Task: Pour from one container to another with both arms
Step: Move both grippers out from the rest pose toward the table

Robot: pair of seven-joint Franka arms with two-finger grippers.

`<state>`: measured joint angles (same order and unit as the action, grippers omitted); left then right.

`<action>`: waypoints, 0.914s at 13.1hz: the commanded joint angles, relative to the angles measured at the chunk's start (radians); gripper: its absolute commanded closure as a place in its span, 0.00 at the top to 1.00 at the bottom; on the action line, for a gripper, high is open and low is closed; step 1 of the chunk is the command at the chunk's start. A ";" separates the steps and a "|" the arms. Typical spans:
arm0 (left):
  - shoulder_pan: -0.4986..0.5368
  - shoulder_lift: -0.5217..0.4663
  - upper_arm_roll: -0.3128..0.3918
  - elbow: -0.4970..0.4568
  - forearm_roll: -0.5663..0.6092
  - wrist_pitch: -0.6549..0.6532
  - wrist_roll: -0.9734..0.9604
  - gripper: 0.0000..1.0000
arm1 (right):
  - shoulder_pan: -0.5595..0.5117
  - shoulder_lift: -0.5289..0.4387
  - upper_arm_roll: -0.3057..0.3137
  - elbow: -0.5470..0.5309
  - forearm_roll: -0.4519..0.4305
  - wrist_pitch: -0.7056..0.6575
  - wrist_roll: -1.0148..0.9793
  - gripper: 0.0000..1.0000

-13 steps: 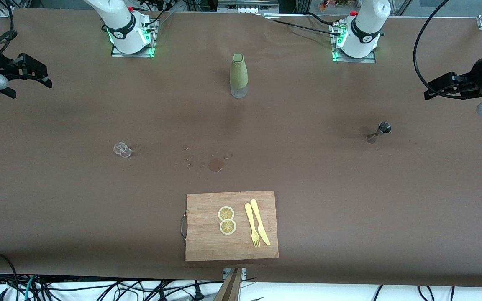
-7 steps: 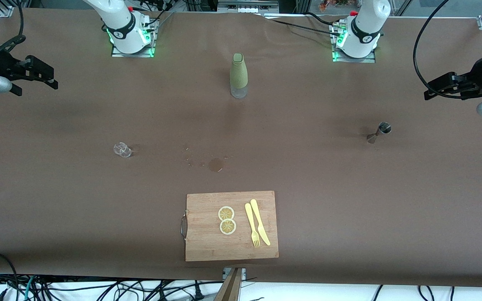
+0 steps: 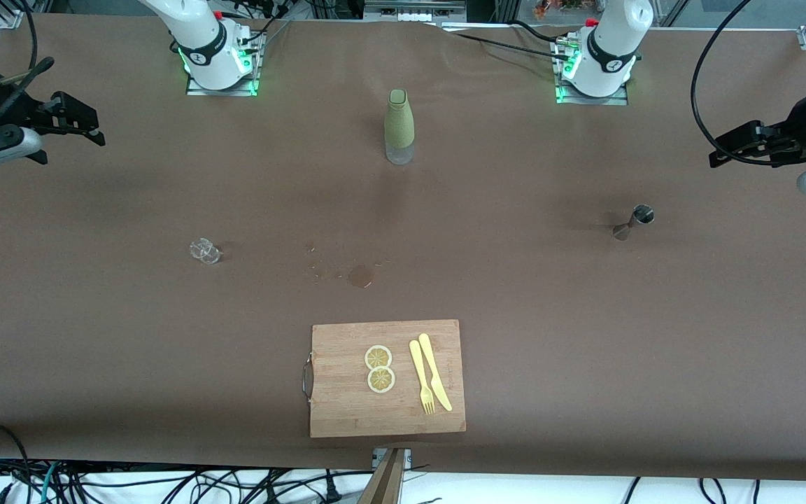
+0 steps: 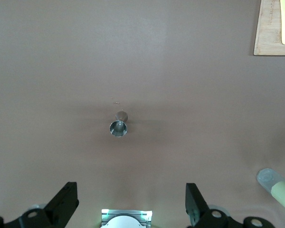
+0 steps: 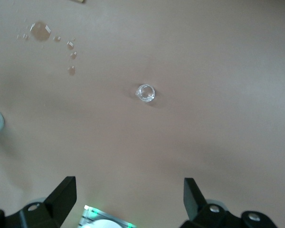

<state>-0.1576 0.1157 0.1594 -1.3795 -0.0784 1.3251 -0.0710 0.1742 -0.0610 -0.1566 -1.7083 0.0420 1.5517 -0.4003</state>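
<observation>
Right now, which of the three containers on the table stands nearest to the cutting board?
The clear glass tumbler, toward the right arm's end. The steel jigger and the green bottle stand farther from the wooden cutting board.

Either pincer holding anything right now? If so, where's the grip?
Nothing is held. The left pincer and right pincer are both open and empty; the glass tumbler and jigger stand untouched on the table.

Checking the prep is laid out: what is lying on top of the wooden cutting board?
On the wooden cutting board lie two round lemon slices and, beside them, a yellow fork and yellow knife. Nothing covers them.
</observation>
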 commanded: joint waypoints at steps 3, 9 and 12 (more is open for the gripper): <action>0.006 0.044 0.003 0.040 -0.012 -0.033 0.008 1.00 | -0.004 0.062 -0.044 -0.011 0.009 0.085 -0.421 1.00; 0.145 0.106 0.008 0.013 -0.029 -0.069 0.081 1.00 | -0.063 0.197 -0.098 -0.011 0.250 0.125 -0.868 1.00; 0.240 0.173 0.009 -0.039 -0.067 -0.069 0.401 1.00 | -0.134 0.308 -0.098 -0.008 0.432 0.128 -1.163 1.00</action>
<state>0.0401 0.2469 0.1714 -1.4010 -0.1155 1.2711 0.1691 0.0806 0.1869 -0.2588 -1.7239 0.3854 1.6728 -1.4094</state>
